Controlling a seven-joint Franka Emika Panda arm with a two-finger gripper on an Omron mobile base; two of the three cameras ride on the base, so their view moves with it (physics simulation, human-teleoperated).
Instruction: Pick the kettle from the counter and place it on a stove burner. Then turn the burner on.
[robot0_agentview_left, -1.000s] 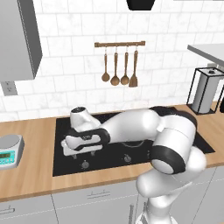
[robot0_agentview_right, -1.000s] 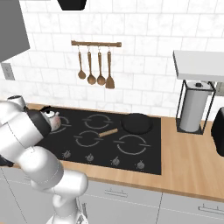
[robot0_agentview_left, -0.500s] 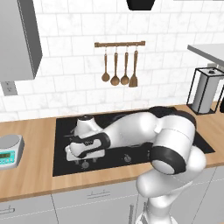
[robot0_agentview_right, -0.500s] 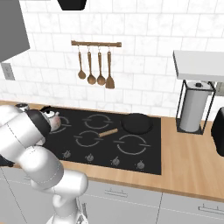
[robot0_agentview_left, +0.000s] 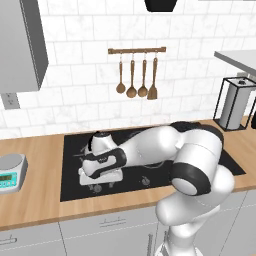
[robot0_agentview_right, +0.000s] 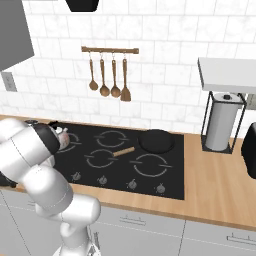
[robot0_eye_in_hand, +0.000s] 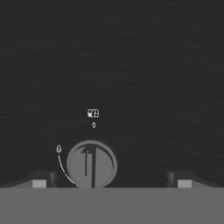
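My gripper (robot0_eye_in_hand: 111, 183) is open, low over the black glass cooktop (robot0_agentview_left: 150, 170) at its front left corner. A round grey knob (robot0_eye_in_hand: 92, 165) lies between the fingertips (robot0_eye_in_hand: 39, 181), nearer the left one, with a 0 mark above it. The white hand (robot0_agentview_left: 98, 181) hangs over the left knobs. The silver kettle (robot0_agentview_right: 62, 138) stands on the rear-left ring, mostly hidden behind my arm. The largest broken ring, the stove burner (robot0_agentview_right: 150, 165), lies at the front right, bare. The wood counter (robot0_agentview_left: 35, 200) surrounds the cooktop.
A grey scale (robot0_agentview_left: 11, 172) sits on the counter at the left. A black pan (robot0_agentview_right: 156, 141) with a wooden handle (robot0_agentview_right: 123, 151) rests on the rear right ring. A paper towel holder (robot0_agentview_right: 220, 125) stands right of the cooktop. Utensils (robot0_agentview_left: 136, 75) hang on the wall.
The hand has come forward and down a little over the cooktop's front left knobs. The kettle has stayed where it was.
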